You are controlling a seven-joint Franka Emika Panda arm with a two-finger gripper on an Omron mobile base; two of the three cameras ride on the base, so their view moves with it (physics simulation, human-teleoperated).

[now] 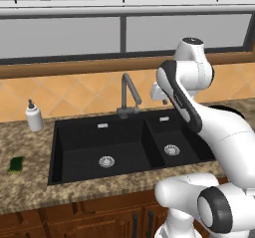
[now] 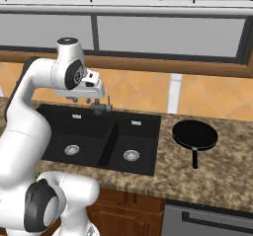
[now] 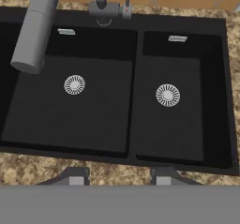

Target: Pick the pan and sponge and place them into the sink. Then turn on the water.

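We are observing the gripper (image 3: 119, 174) hovering above the black sink (image 3: 135, 96), jaws parted and grasping nothing; pan (image 2: 194, 134) and sponge (image 1: 16, 164) are resting on the counter (image 2: 227, 166).

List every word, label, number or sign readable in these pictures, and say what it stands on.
None can be read.
Soap bottle: plain white, no label visible.
Sink: small silver plates on its back wall, no lettering to be made out.
Pan, sponge, faucet: unmarked.
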